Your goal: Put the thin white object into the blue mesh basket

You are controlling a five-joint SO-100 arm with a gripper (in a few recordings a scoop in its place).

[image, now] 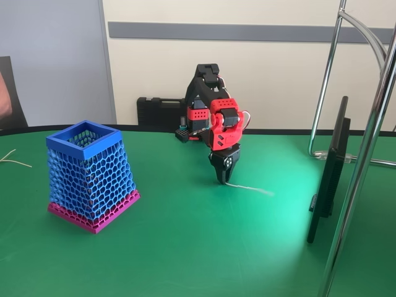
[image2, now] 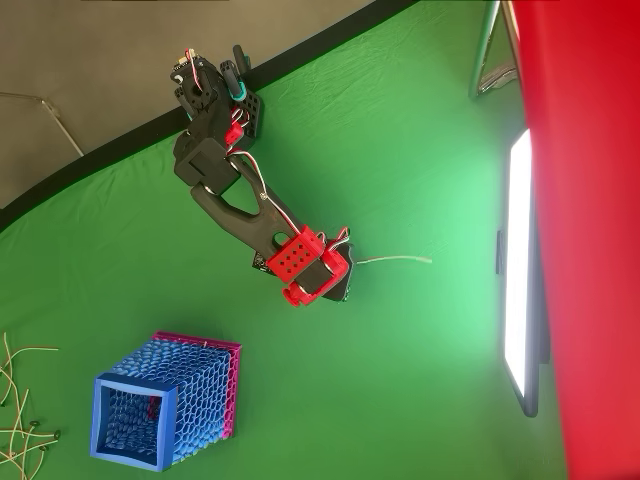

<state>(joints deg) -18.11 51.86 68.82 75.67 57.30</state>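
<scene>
The thin white object lies on the green table right of centre, a slim strip also seen from overhead. My red-and-black gripper points down at the strip's left end, its jaws closed together on that end at table level. Overhead, the wrist hides the fingertips. The blue mesh basket stands upright on its pink base at the left, well apart from the gripper, and overhead its open rim sits at the lower left.
A dark monitor stands on edge at the right beside a metal stand. Thin pale strands lie at the table's left edge. A black case sits behind the arm. A person's arm shows at far left.
</scene>
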